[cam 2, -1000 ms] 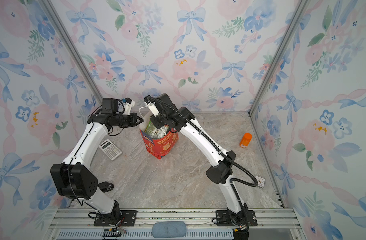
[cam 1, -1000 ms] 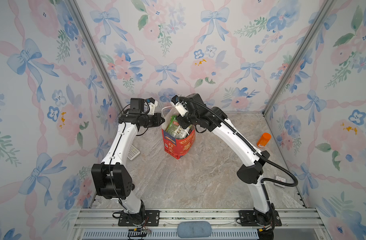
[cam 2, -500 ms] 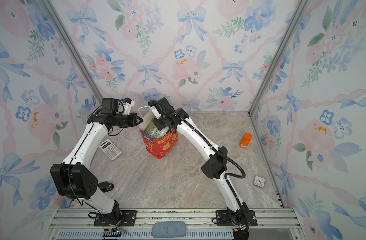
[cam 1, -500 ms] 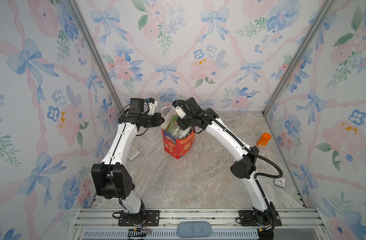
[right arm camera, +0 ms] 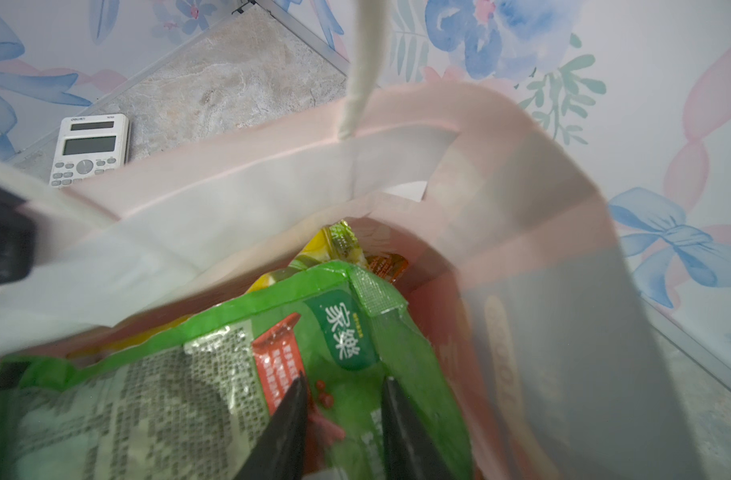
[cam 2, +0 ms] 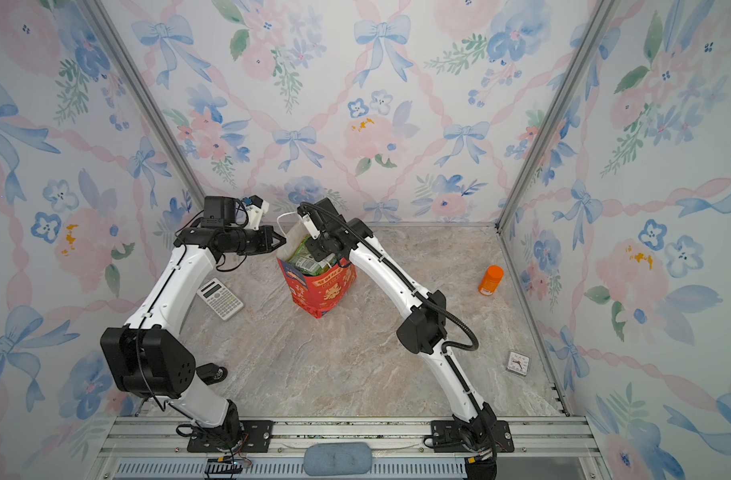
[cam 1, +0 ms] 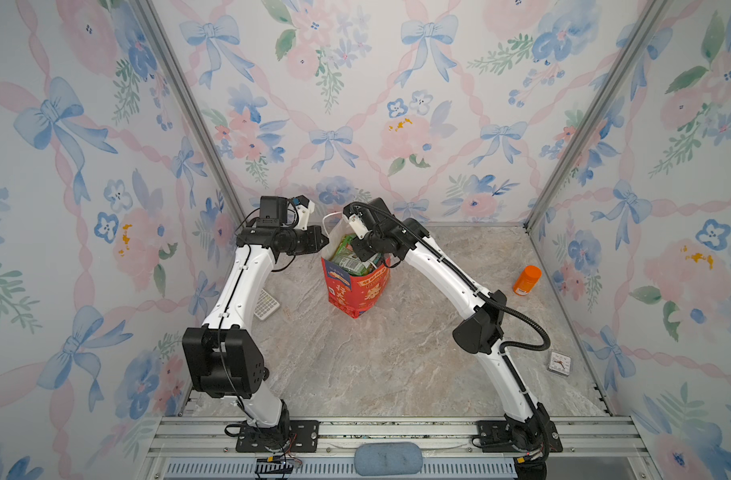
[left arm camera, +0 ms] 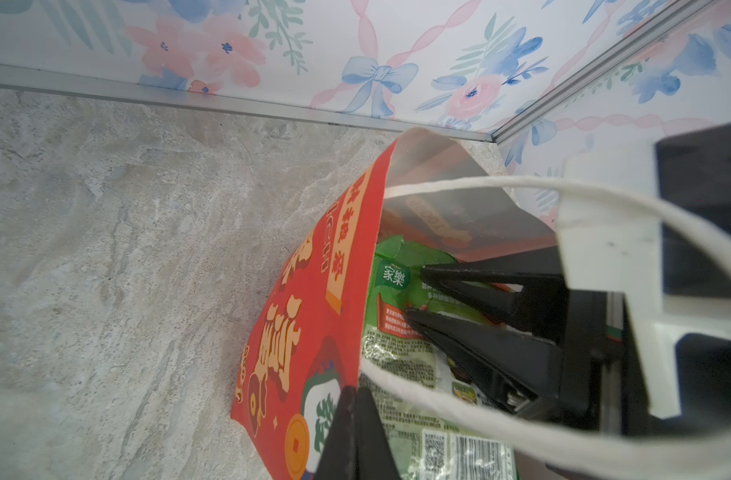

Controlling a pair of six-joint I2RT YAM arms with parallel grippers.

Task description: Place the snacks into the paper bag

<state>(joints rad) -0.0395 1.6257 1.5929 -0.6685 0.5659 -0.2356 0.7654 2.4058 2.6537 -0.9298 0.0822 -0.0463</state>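
Note:
The red paper bag [cam 1: 355, 291] [cam 2: 322, 291] stands upright at the middle back, stuffed with snacks. My left gripper [cam 1: 324, 243] [left arm camera: 355, 388] is shut on the bag's rim beside a white cord handle [left arm camera: 480, 183], holding the mouth open. My right gripper [cam 2: 326, 259] [right arm camera: 343, 380] reaches down into the mouth, jaws apart over a green packet [right arm camera: 355, 332] [left arm camera: 393, 286] lying on top. Yellow [right arm camera: 339, 241] and orange [right arm camera: 386, 264] packets show deeper inside. The right gripper's black fingers [left arm camera: 480, 291] also show in the left wrist view.
A white calculator [cam 2: 219, 298] [right arm camera: 89, 149] lies left of the bag near the left arm. An orange bottle [cam 1: 526, 280] stands by the right wall. A small white clock [cam 1: 559, 362] lies at the front right. The back wall is close behind the bag.
The right arm's elbow has swung leftward and its wrist has dipped a little further into the bag's mouth. The left arm and the bag have not moved.

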